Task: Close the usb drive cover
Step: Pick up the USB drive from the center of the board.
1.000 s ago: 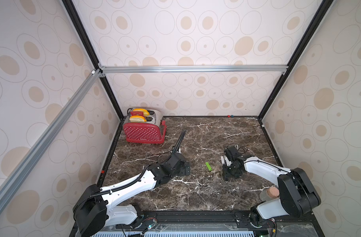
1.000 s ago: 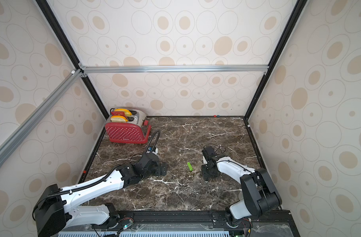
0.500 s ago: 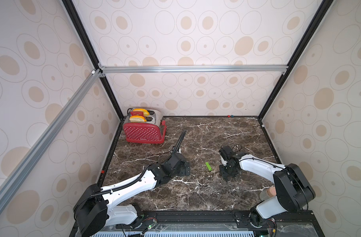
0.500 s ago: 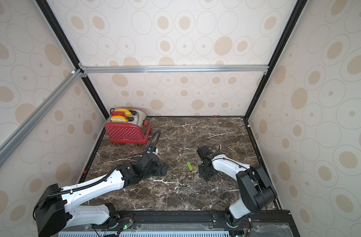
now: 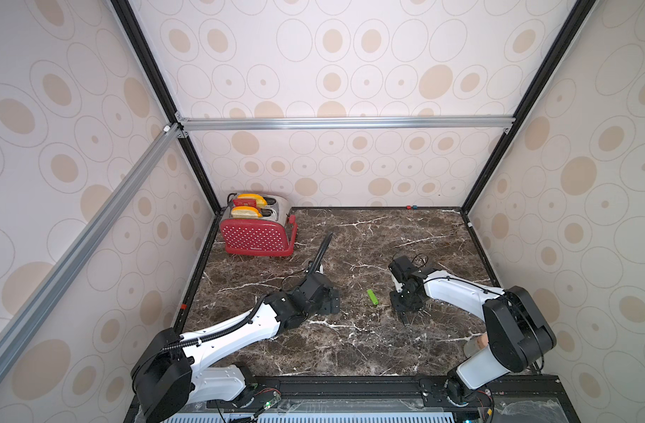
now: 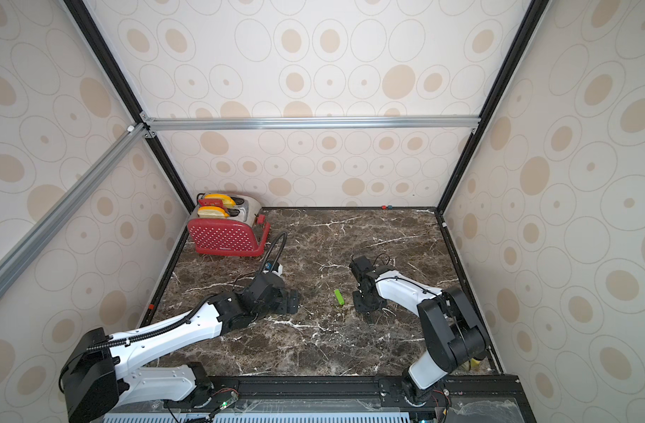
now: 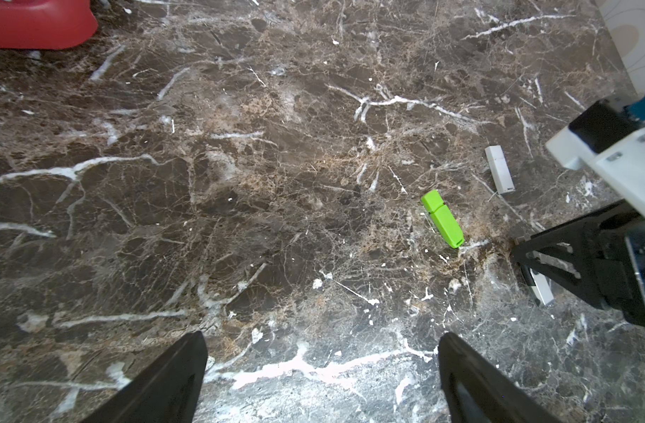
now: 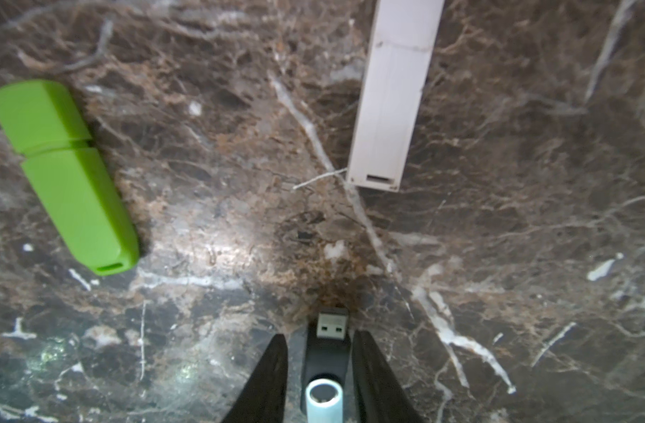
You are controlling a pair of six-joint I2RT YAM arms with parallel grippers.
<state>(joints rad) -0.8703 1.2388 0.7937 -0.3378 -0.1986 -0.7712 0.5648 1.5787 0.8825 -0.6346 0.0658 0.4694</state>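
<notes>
Here, the red dotted toaster (image 5: 256, 238) holds two yellowish slices (image 5: 246, 211) in its slots, at the back of the veined brown marble table (image 8: 533, 219). The black usb drive (image 8: 326, 351), metal plug bare, lies between the close-set jaws of the right gripper (image 8: 319, 335); whether they actually pinch it I cannot tell. The left gripper (image 7: 322, 336) gapes wide over bare stone. A smooth green capped stick (image 8: 68, 175) and a flat white stick (image 8: 390, 110) lie nearby.

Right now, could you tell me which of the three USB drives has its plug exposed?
The black drive, within the right pincer: its metal plug is bare, while the green drive and white drive are capped.
</notes>
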